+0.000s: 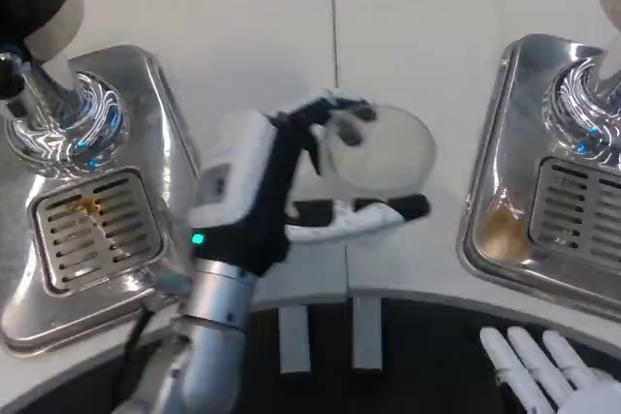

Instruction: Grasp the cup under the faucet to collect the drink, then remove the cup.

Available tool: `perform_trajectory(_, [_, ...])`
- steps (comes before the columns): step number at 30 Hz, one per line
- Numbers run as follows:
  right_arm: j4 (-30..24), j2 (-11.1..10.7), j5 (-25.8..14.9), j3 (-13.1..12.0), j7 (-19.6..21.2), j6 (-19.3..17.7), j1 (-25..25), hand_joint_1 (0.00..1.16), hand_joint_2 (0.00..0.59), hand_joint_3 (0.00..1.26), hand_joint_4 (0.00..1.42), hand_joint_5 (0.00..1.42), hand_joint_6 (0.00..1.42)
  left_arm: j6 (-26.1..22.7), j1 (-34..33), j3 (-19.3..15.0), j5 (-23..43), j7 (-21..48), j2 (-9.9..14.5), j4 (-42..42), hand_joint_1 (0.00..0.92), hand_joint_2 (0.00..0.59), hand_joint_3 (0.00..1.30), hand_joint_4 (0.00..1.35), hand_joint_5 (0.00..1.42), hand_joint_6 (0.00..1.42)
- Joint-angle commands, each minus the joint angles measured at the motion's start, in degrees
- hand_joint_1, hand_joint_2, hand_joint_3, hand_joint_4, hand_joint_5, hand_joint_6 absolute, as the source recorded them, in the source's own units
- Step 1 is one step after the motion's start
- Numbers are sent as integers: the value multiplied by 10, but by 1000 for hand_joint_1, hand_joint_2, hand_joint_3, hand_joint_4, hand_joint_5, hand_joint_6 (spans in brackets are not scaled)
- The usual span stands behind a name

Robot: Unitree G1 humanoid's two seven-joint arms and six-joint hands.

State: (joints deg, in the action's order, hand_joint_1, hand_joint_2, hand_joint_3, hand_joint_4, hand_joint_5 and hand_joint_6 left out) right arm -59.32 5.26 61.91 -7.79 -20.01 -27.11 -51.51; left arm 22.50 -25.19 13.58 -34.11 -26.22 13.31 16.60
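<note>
Head view: the left hand [291, 181] grips a clear plastic cup [383, 147] above the white table [427, 36], between two steel drip trays, left [92, 225] and right [543, 210]. The right hand [548, 370] rests low, fingers apart, holding nothing.

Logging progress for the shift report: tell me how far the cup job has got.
Done: the left hand grips the clear cup above the white table. In hand: the cup is between the two drip trays, under neither faucet. Left: carry it beneath a faucet, fill, then remove. The right hand waits open.
</note>
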Motion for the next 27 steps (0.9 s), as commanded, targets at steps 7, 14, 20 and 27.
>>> perform_trajectory(7, [-7, 34, 44, 37, -30, 55, 66, 351, 367, 0, 0, 0, 197, 23, 63, -37, 26, 41, 27, -98, 666, 0, 1165, 1115, 1394, 1424])
perform_trajectory(14, [-7, 16, 59, 53, -27, 79, 79, 351, 367, 0, 0, 0, 208, 35, 114, -69, 49, 78, 49, -161, 673, 0, 1158, 1115, 1381, 1424])
perform_trajectory(20, [-7, 3, 63, 57, -28, 94, 91, 351, 367, 0, 0, 0, 212, 50, 166, -94, 69, 111, 66, -216, 682, 0, 1155, 1115, 1380, 1424])
perform_trajectory(27, [-7, -13, 63, 62, -27, 92, 105, 353, 370, 0, 0, 0, 209, 69, 225, -125, 102, 152, 83, -274, 686, 0, 1154, 1115, 1380, 1424])
